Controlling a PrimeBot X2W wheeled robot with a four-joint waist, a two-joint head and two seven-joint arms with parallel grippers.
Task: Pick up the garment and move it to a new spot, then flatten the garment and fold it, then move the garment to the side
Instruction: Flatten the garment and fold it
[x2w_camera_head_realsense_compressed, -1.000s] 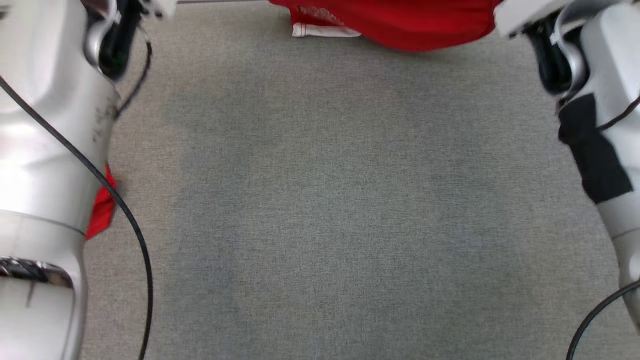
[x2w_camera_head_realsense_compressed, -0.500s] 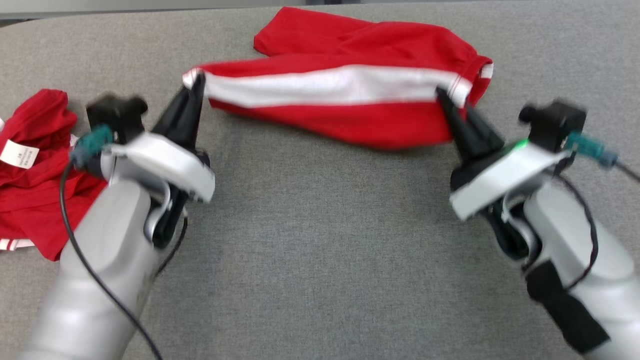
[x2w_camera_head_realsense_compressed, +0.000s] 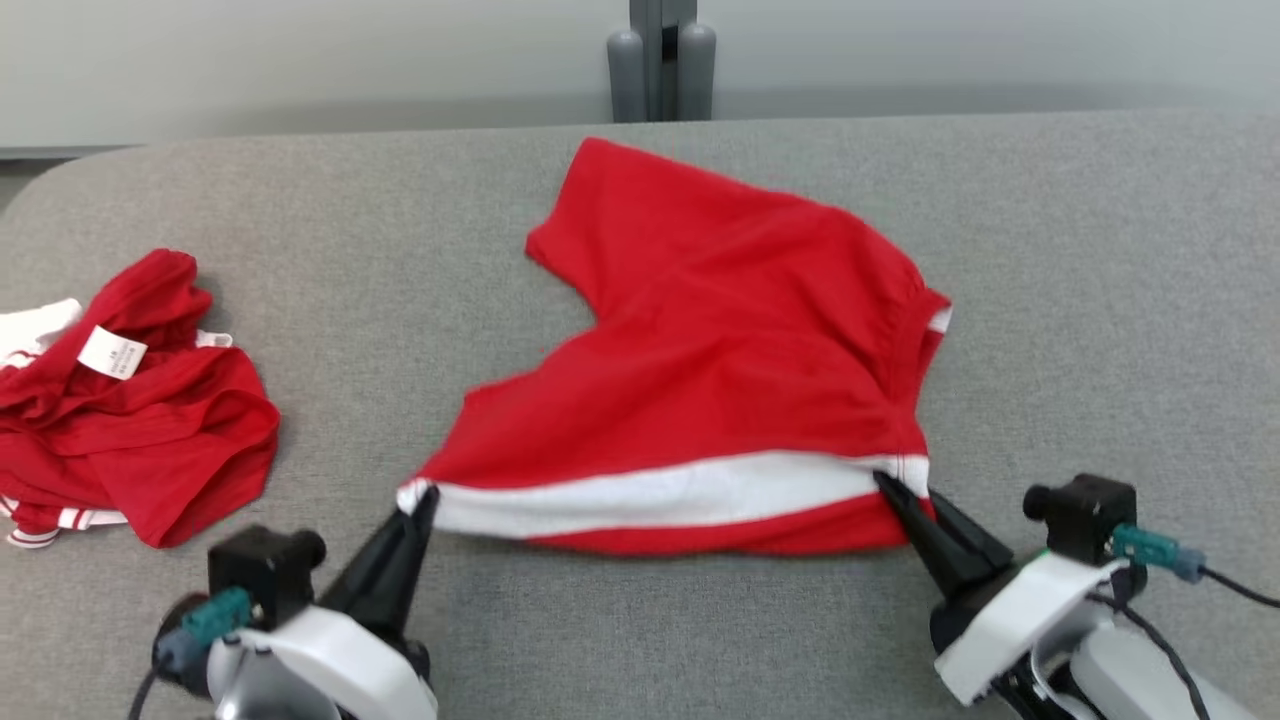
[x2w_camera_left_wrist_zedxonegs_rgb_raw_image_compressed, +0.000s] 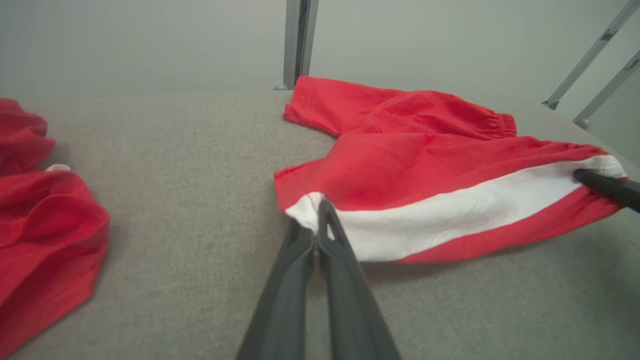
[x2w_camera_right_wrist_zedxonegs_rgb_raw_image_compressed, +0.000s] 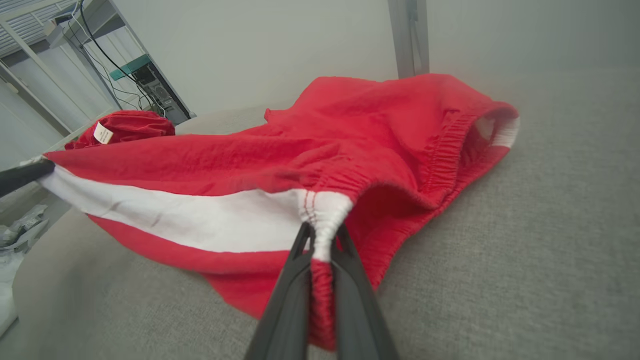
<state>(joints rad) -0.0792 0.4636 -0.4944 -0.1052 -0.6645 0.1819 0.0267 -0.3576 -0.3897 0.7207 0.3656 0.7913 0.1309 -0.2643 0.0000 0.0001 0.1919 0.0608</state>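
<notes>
Garment (x2w_camera_head_realsense_compressed: 720, 370) now lies flatter, left tool (x2w_camera_head_realsense_compressed: 428, 493) and right tool (x2w_camera_head_realsense_compressed: 883, 481) pinching its edge; red heap (x2w_camera_head_realsense_compressed: 140, 420) cropped.

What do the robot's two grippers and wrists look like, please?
The left gripper and right gripper each have two long, black, tapering fingers on a glossy white wrist shell. Beside each sits a black block with a teal connector and a thin black cable.
</notes>
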